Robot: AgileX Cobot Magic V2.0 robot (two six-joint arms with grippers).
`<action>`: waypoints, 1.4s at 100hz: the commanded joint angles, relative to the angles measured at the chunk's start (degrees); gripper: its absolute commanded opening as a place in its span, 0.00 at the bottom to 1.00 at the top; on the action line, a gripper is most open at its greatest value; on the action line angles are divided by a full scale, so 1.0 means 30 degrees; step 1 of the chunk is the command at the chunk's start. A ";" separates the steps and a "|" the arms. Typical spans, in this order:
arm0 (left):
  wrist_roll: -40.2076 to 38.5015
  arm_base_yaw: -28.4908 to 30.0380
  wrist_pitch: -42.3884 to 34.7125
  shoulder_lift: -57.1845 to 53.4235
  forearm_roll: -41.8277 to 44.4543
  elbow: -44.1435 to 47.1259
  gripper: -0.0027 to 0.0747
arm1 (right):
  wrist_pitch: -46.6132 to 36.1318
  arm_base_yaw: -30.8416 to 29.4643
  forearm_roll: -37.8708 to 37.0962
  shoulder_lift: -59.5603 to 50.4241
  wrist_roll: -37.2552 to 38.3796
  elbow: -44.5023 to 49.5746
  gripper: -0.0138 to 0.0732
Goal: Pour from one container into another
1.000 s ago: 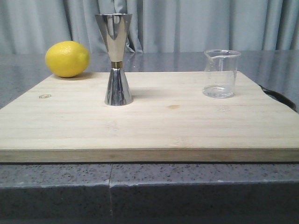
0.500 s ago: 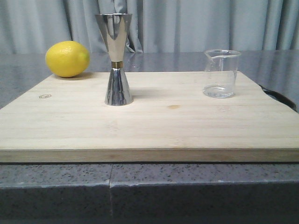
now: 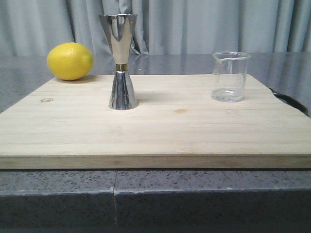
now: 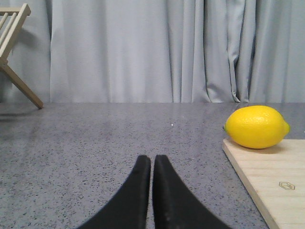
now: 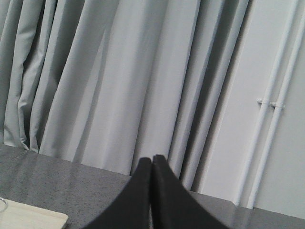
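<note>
Beaker (image 3: 230, 76) stands upright on the board (image 3: 160, 131), right of the jigger (image 3: 120, 60), well apart from my pincers. My left pincer (image 4: 152, 164) and right pincer (image 5: 152, 164) are closed, empty. Grey worktop (image 3: 204, 199), curtain (image 3: 204, 24) behind.

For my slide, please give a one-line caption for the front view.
Steel jigger, glass beaker and lemon standing apart on a wooden board.

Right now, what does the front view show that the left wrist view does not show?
Only the front view shows the steel jigger and the glass beaker, both upright on the board. Only the left wrist view shows the left gripper, fingers closed together over the grey counter, and a wooden rack. Both show the lemon and the wooden board.
</note>
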 commanded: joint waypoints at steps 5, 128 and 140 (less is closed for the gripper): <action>0.0003 0.0050 -0.1325 0.0236 -0.0174 0.0706 0.01 | -0.0826 -0.0043 0.0085 -0.0213 -0.0031 -0.0484 0.07; 0.0003 0.0050 -0.1325 0.0236 -0.0174 0.0706 0.01 | 0.0037 -0.0043 1.2619 -0.0282 -0.8064 0.4361 0.07; 0.0003 0.0050 -0.1325 0.0236 -0.0174 0.0706 0.01 | 0.0037 -0.0043 1.2619 -0.0282 -0.8064 0.4361 0.07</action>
